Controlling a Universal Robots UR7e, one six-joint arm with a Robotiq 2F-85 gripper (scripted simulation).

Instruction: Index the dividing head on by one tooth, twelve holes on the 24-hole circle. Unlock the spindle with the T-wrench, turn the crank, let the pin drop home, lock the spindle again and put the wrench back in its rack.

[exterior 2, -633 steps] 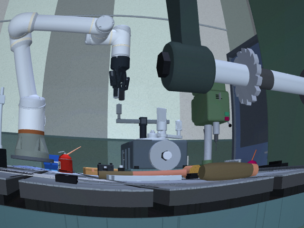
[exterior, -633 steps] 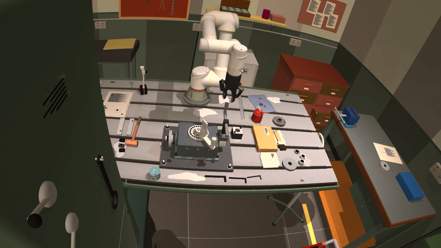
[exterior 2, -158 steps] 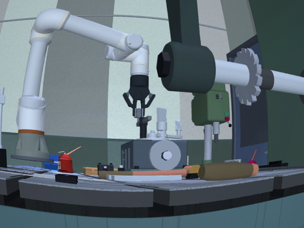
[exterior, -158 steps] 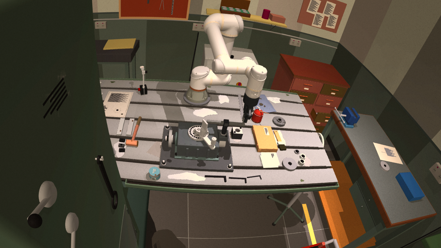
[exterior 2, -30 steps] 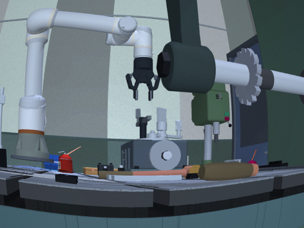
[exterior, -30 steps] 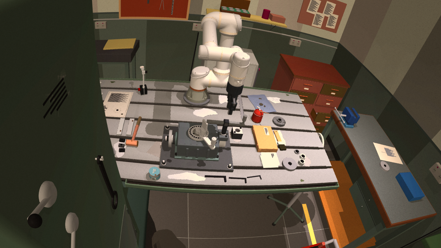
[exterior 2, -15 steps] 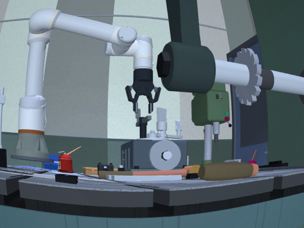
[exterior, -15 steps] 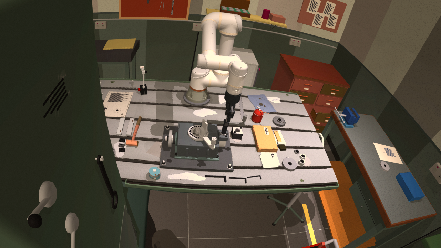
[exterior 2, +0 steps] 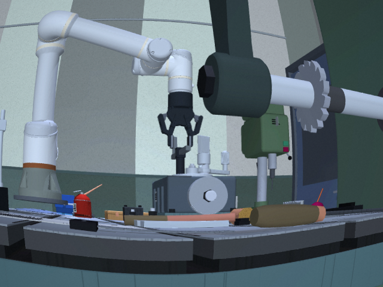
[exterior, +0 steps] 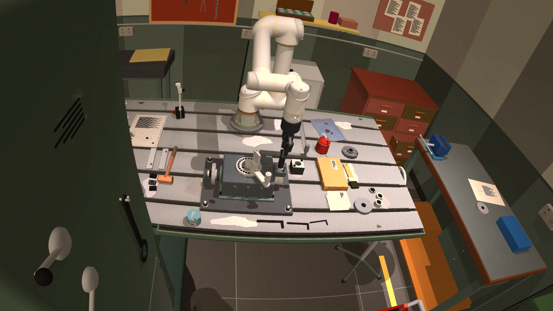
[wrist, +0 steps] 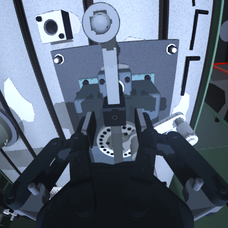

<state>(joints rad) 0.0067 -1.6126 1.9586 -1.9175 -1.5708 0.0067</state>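
Note:
My gripper [exterior: 284, 152] [exterior 2: 180, 144] [wrist: 114, 124] hangs straight down over the right end of the dividing head [exterior: 243, 177] [exterior 2: 193, 193]. The black T-wrench [exterior: 281, 162] [exterior 2: 180, 160] [wrist: 114, 113] stands upright there, its head between my fingers. The index plate [exterior: 243, 166] [wrist: 113, 141] with its ring of holes lies on top of the head. The crank [exterior: 263, 178] [wrist: 175, 122] with its knurled knob reaches out to the front. A small block with a hole [exterior: 297, 166] [wrist: 53, 26] sits on the table just right of the head. My gripper is open and holds nothing.
The upright sector arm [exterior: 256, 159] [exterior 2: 203, 151] rises close beside the wrench. A red oil can [exterior: 322, 144] [exterior 2: 82, 204], a tan box [exterior: 331, 173] and a hammer [exterior: 169, 167] lie on the slotted table. The machine's arbor and cutter [exterior 2: 311, 95] overhang nearby.

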